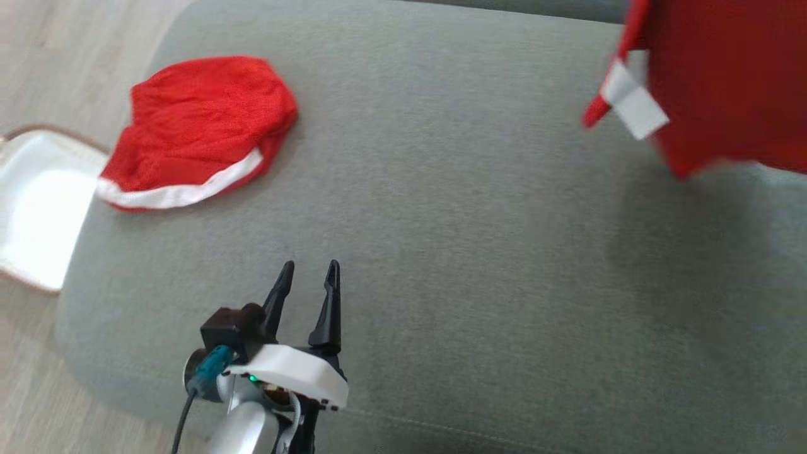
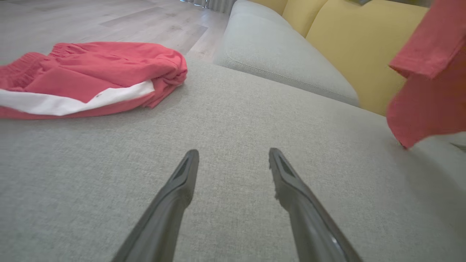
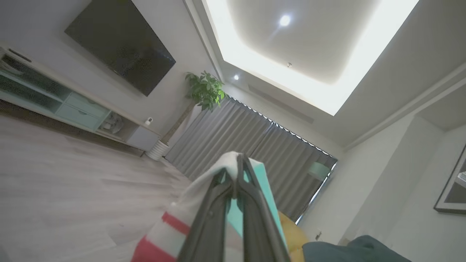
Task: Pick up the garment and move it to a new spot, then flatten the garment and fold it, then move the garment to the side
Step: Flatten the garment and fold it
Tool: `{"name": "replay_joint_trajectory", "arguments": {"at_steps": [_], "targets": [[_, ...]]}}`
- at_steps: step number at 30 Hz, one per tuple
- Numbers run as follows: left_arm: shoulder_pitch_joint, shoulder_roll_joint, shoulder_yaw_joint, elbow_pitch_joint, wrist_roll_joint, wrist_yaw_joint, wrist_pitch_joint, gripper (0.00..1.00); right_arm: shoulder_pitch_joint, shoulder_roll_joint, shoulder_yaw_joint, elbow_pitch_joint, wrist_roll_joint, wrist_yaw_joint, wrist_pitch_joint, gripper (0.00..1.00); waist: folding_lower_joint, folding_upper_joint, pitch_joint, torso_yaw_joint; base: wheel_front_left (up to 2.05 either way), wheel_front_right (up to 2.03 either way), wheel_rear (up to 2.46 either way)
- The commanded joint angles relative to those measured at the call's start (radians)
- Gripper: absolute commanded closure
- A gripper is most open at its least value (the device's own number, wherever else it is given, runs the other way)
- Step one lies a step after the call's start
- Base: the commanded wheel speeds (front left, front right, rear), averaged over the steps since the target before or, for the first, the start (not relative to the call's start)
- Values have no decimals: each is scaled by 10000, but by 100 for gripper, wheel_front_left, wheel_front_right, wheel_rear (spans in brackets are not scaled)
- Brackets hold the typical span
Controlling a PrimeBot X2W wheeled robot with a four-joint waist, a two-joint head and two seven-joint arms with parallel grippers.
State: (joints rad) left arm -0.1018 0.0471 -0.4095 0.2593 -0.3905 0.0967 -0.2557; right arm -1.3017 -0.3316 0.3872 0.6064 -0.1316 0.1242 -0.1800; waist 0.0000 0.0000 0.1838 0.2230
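Observation:
A red garment (image 1: 725, 75) with a white tag hangs in the air at the head view's top right, above the grey cushion (image 1: 473, 239). It also hangs at the right edge of the left wrist view (image 2: 426, 91). In the right wrist view my right gripper (image 3: 238, 160) points up toward the ceiling, shut on a white and red edge of the garment (image 3: 193, 200). My left gripper (image 1: 310, 268) stands open and empty low over the cushion's near part, its fingers (image 2: 182, 178) well apart with bare cushion between them.
Another red garment with a white band (image 1: 202, 120) lies bunched at the cushion's far left (image 2: 91, 76). A white tray (image 1: 38, 202) sits on the wooden floor beside it. Yellow backrests (image 2: 356, 47) and a second grey cushion (image 2: 276, 54) lie beyond.

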Motion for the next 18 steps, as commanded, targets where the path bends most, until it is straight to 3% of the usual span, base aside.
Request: {"name": "replay_joint_trajectory", "arguments": {"at_steps": [1, 8, 13, 18], "targets": [[-231, 32, 286, -329, -67, 66, -61, 0, -534, 284, -54, -108, 47, 65, -150, 100, 0, 0, 50, 182, 0, 0, 0], [-181, 32, 577, -405, 8, 197, -61, 0, -284, 335, -800, 981, -80, 65, -512, 100, 0, 0, 108, -388, 0, 0, 0], [-296, 32, 757, -404, 164, 154, -61, 0, 1357, 57, -1847, 1541, -58, 65, -567, 100, 0, 0, 240, -935, 0, 0, 0], [-469, 32, 947, -329, 412, 29, -61, 0, 4405, 160, -3588, 2220, -128, 65, -616, 100, 0, 0, 453, -1540, 0, 0, 0]]}}
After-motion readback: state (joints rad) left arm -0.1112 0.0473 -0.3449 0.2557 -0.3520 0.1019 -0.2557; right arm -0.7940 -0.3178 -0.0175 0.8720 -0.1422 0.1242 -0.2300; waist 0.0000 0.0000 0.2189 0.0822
